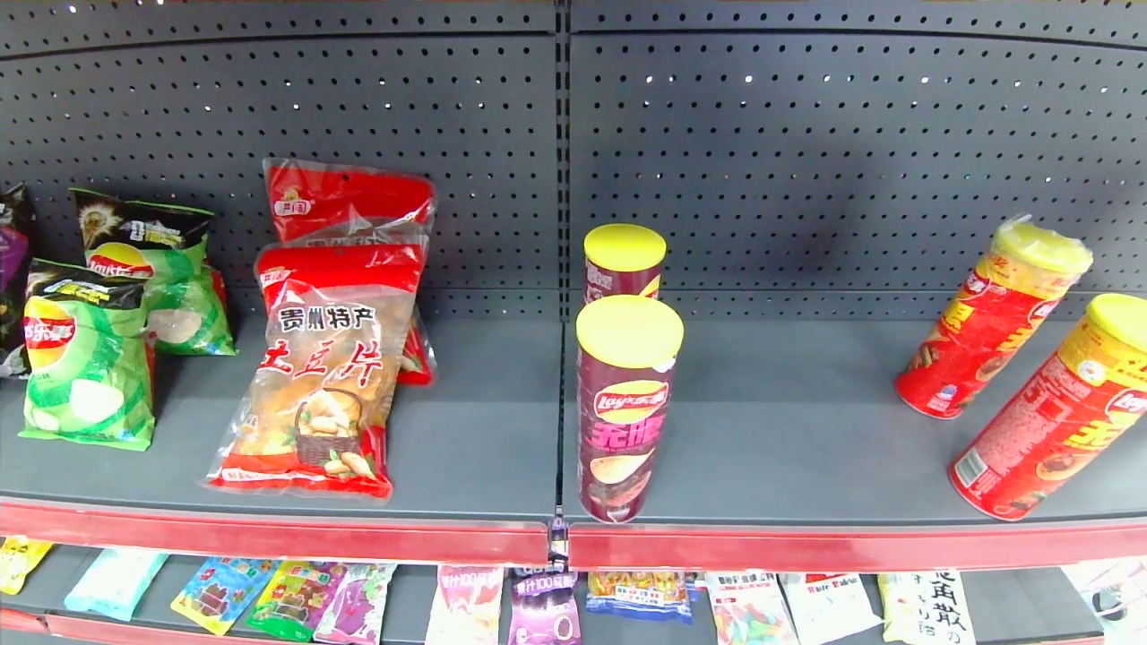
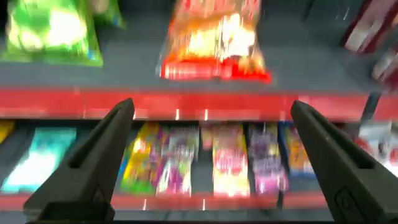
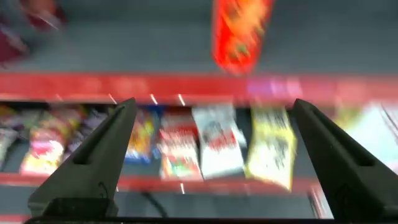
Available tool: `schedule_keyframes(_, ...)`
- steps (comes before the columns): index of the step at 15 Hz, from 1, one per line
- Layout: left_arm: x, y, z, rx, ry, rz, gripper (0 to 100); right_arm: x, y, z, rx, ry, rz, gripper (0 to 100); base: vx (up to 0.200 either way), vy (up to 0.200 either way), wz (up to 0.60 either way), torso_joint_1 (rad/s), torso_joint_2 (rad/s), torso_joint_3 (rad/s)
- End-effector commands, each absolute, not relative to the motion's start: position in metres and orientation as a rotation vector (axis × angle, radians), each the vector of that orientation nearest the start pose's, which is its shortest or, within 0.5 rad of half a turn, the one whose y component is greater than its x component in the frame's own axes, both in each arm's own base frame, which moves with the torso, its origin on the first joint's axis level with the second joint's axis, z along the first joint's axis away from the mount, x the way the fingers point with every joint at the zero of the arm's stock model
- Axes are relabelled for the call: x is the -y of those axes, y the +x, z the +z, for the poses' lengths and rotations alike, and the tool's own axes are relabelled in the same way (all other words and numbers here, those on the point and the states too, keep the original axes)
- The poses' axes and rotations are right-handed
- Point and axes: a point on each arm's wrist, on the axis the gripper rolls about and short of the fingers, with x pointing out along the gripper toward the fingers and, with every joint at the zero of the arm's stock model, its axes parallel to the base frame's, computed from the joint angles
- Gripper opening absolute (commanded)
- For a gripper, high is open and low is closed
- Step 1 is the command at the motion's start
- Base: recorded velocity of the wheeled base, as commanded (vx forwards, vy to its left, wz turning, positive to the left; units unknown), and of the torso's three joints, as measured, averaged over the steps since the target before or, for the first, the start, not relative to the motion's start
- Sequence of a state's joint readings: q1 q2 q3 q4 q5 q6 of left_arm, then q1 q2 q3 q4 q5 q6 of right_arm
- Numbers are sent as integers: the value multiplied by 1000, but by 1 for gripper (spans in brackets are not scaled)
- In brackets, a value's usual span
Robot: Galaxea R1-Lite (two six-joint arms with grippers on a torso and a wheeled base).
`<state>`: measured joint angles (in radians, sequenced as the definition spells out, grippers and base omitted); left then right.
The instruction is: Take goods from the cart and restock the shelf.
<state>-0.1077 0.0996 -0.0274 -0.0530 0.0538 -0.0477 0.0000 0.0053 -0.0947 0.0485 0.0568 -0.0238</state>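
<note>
- The grey shelf (image 1: 789, 421) has a perforated back panel (image 1: 806, 161) and a red front lip (image 1: 806, 546). The cans and bags stand or lie on it.
- A lower shelf (image 1: 1021, 596) under the lip carries a row of small colourful packets (image 1: 287, 596).
- Two large clear-and-red crisp bags sit left of centre. The front bag (image 1: 318, 376) lies near the lip and the rear bag (image 1: 345, 202) leans on the back panel.
- Two red cans with yellow lids are on the shelf's right part, the front red can (image 1: 1053, 417) just beside the rear red can (image 1: 990, 322).
- Two green bags are at the far left, one green bag (image 1: 85, 358) in front of the other green bag (image 1: 152, 269).
- Two maroon cans stand upright at the centre seam, the near maroon can (image 1: 623, 412) in front of the far maroon can (image 1: 624, 262).
- The left gripper (image 2: 211, 106) has its fingers spread wide and grasps nothing. It is in front of the red lip, and the front bag lies beyond it on the shelf — well apart.
- The right gripper (image 3: 214, 102) is likewise spread and empty. A red can stands beyond the lip, past its fingertips — not touching.
</note>
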Motion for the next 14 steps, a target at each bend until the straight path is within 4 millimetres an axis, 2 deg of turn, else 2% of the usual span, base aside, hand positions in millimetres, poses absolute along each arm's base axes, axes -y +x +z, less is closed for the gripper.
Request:
schedule_keyframes(1,-4,-15,78,-90,-59,-3,100,-2,-24,82,51,-51,77,100,0,0,0,0,0,0)
schedule_keyframes(3,-2,-16,78,-97,-55,104,100,0,-23,75,-2,-23,-20,100,0,0,0,0,0,0)
schedule_keyframes(4,-1,-17,77,-79,-54,142,100,0,-23,75,-5,-22,-14,100,0,0,0,0,0,0)
schedule_keyframes(7,0,-23,76,2,-43,3,100,-1,-23,75,-5,3,26,100,0,0,0,0,0,0)
schedule_keyframes(14,-1,-23,75,-1,-5,20,100,0,-23,75,-5,0,25,100,0,0,0,0,0,0)
